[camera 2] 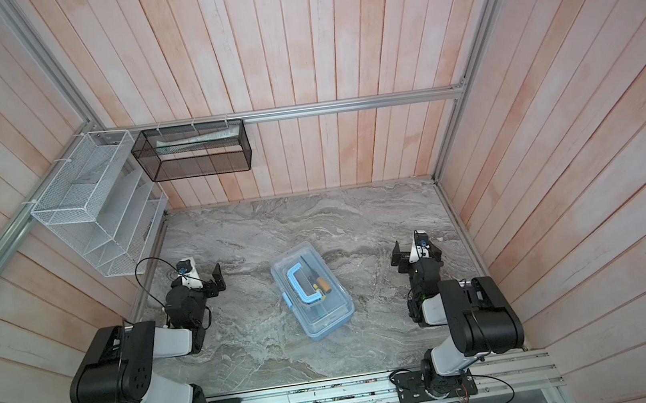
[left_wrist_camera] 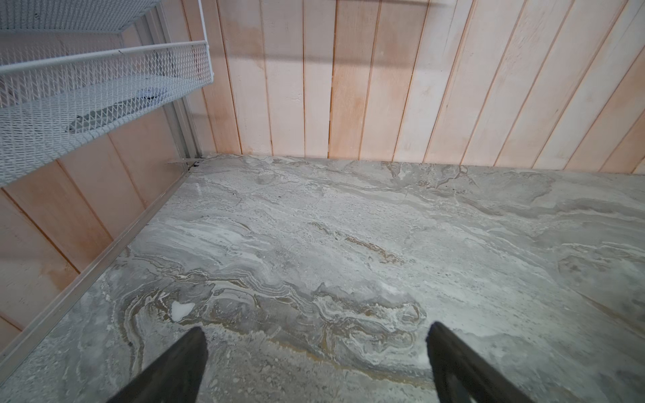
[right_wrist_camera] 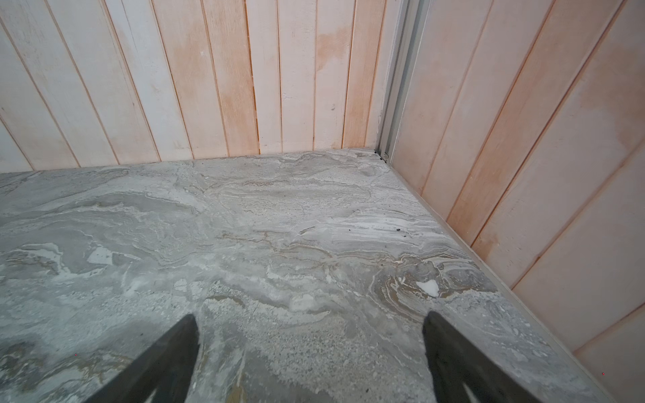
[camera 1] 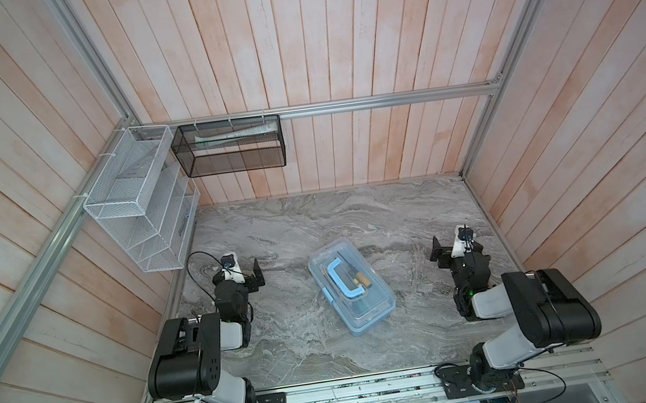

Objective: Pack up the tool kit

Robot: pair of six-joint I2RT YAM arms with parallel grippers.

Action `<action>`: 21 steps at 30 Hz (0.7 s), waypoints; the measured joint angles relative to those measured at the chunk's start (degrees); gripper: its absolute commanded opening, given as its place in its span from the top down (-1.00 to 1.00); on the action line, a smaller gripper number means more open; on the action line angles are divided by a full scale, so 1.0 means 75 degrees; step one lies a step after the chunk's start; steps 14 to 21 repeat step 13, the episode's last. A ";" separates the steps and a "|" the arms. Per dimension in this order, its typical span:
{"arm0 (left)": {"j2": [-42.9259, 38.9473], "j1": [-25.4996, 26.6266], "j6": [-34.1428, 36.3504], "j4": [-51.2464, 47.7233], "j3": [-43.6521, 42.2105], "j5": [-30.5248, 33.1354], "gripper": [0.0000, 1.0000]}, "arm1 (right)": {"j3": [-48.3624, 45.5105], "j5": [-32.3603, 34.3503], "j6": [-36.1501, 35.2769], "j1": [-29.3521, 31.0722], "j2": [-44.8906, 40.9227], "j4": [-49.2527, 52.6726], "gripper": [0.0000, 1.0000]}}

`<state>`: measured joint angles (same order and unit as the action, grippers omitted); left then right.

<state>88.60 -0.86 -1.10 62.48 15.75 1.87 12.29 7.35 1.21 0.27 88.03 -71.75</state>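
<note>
The tool kit (camera 1: pixel 368 308) (camera 2: pixel 327 315), a light blue box, sits slantwise in the middle of the marble table in both top views. Its clear lid is down and the blue handle (camera 1: pixel 342 277) lies flat on it. Through the lid I see slim tools, one with a wooden grip (camera 1: pixel 363 280). My left gripper (camera 1: pixel 258 274) (left_wrist_camera: pixel 317 328) rests open, well left of the box, over bare marble. My right gripper (camera 1: pixel 436 253) (right_wrist_camera: pixel 310 315) is open too, well right of the box, with nothing between its fingers. Neither wrist view shows the box.
A white wire rack (camera 1: pixel 137 204) (left_wrist_camera: pixel 87 97) hangs on the left wall above the left arm. A black mesh basket (camera 1: pixel 228 147) hangs on the back rail. Wood-panel walls close three sides of the marble table (camera 1: pixel 315 220).
</note>
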 measured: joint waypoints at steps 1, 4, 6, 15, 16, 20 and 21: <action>0.0000 0.0000 0.0000 0.0000 0.0000 0.0000 -0.99 | 0.0000 0.0000 0.0000 0.0000 -0.0003 0.0000 -0.96; 0.0000 0.0000 0.0000 0.0000 0.0000 0.0003 -0.99 | 0.0006 -0.0003 0.0000 0.0000 -0.0009 0.0029 -0.96; 0.0000 0.0000 0.0000 -0.0003 0.0000 0.0000 -0.99 | 0.0006 -0.0003 0.0000 0.0000 -0.0009 0.0032 -0.96; 0.0000 0.0000 0.0000 0.0000 0.0000 0.0000 -0.99 | 0.0012 -0.0003 0.0000 0.0000 -0.0009 0.0035 -0.96; 0.0000 0.0000 0.0000 0.0000 0.0000 0.0000 -0.99 | 0.0012 -0.0003 0.0000 0.0000 -0.0009 0.0035 -0.96; 0.0000 0.0000 0.0000 0.0000 0.0000 0.0000 -0.99 | 0.0012 -0.0003 0.0000 0.0000 -0.0009 0.0035 -0.96; 0.0000 0.0000 0.0000 0.0000 0.0000 0.0000 -0.99 | 0.0012 -0.0003 0.0000 0.0000 -0.0009 0.0035 -0.96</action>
